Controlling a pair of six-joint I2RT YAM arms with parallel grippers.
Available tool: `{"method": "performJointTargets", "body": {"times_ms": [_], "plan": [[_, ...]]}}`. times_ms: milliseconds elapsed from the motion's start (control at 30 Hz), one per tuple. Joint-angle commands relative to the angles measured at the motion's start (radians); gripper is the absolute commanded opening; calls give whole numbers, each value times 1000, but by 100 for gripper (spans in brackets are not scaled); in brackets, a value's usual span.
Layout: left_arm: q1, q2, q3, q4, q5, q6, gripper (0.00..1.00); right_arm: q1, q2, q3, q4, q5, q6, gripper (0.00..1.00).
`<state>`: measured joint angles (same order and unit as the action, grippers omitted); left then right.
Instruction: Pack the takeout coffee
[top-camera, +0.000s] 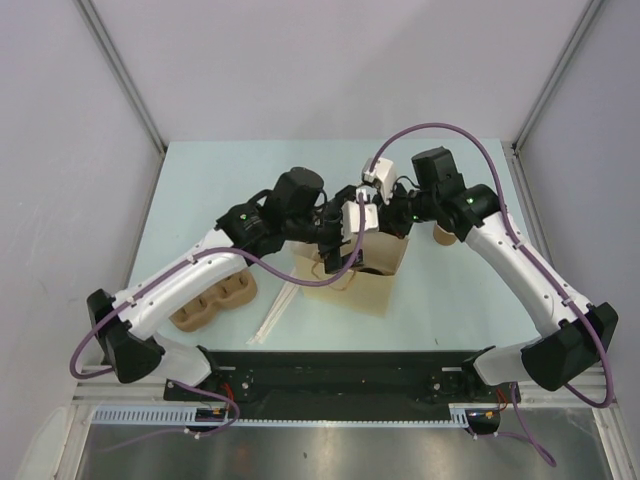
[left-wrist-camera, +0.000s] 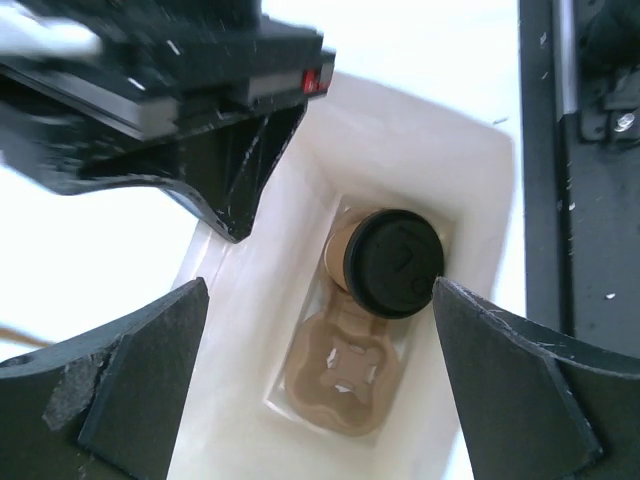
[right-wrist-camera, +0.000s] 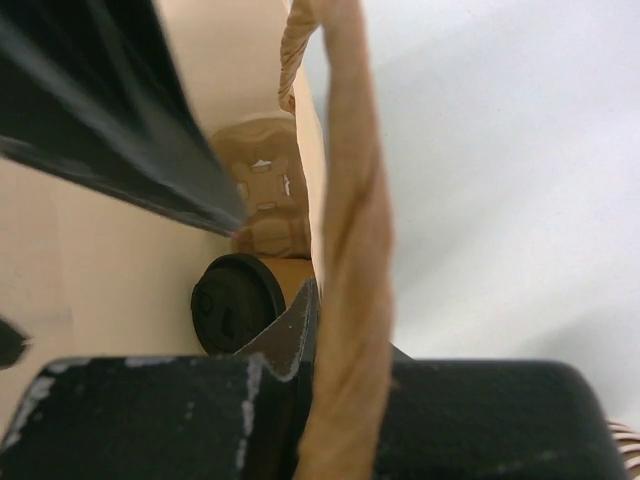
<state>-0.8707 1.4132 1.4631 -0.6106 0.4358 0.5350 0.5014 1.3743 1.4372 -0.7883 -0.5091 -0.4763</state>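
The takeout coffee (left-wrist-camera: 395, 262), a brown paper cup with a black lid, stands in one pocket of a tan pulp carrier (left-wrist-camera: 345, 375) at the bottom of the open paper bag (left-wrist-camera: 450, 170). My left gripper (left-wrist-camera: 320, 370) hangs open over the bag's mouth, well above the cup, and its fingers (left-wrist-camera: 130, 390) hold nothing. My right gripper (right-wrist-camera: 318, 300) is shut on the bag's twisted paper handle (right-wrist-camera: 350, 220) at the rim. The right wrist view looks past the handle and finds the coffee's lid (right-wrist-camera: 235, 300) inside. From above, the bag (top-camera: 375, 290) lies mid-table under both grippers.
A second pulp carrier (top-camera: 215, 300) sits on the table left of the bag. Pale sticks (top-camera: 272, 315) lie to the right of it. A tan cup (top-camera: 440, 235) shows behind the right arm. The black rail (top-camera: 340, 375) with the arm bases runs along the near edge.
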Motion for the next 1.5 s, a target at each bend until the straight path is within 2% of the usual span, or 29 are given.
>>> {"method": "performJointTargets", "body": {"times_ms": [0, 333, 467, 733, 967, 1100, 1267, 1467], "plan": [[25, -53, 94, -40, 47, -55, 98, -12, -37, -1, 12, 4, -5, 0], [212, -103, 126, 60, 24, -340, 91, -60, -55, -1, -11, 14, 1, 0], [329, -79, 117, 48, 29, -405, 91, -87, -55, 0, -8, 14, -2, 0], [458, -27, 43, 49, 9, -464, 88, -152, -34, 20, 17, 24, -22, 0], [503, 33, -7, 32, -42, -498, 80, -230, 25, 58, 43, 18, -19, 0], [509, 59, -53, 26, -81, -510, 70, -262, 63, 92, 53, 11, -13, 0], [512, 76, -148, 35, -83, -521, 65, -288, 115, 149, 75, 11, -1, 0], [512, 109, -256, 26, -120, -529, 53, -299, 163, 195, 83, 7, 16, 0]]}}
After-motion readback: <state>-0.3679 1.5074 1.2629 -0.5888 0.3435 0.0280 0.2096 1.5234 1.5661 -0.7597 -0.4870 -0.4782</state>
